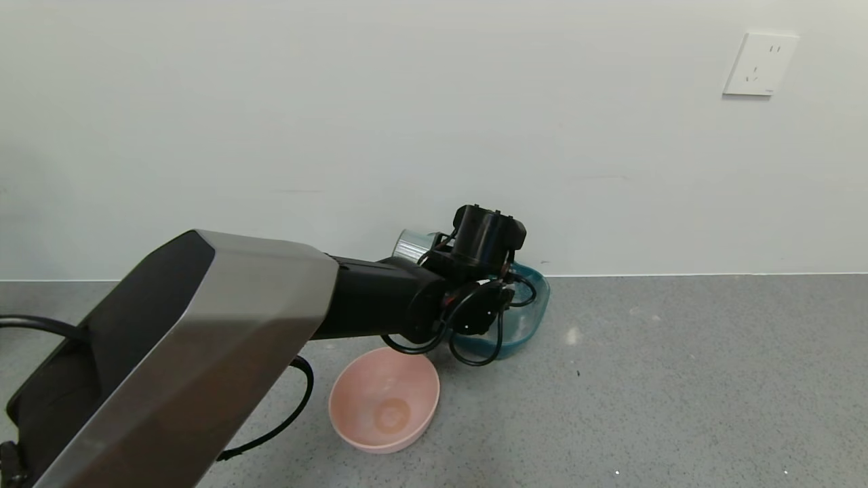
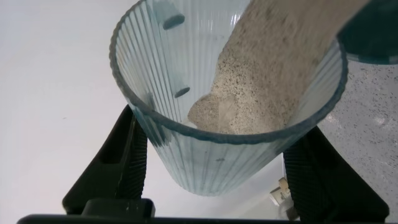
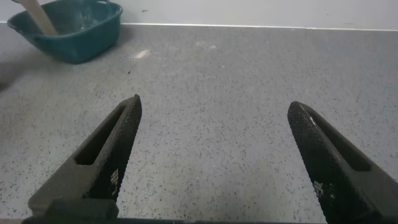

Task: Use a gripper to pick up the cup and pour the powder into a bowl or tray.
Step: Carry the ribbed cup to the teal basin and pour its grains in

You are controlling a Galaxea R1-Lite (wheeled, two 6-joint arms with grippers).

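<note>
My left gripper is shut on the clear ribbed cup and holds it tipped over the teal dish by the wall. In the left wrist view the cup sits between the black fingers, and off-white powder slides along its wall toward the rim, with the teal dish's edge just beyond. In the right wrist view a beige stream of powder falls into the teal dish. My right gripper is open and empty, well above the grey table top, away from the dish.
A round pink bowl stands on the grey table top in front of the teal dish, below my left arm. The white wall is right behind the dish. A wall socket is at the upper right.
</note>
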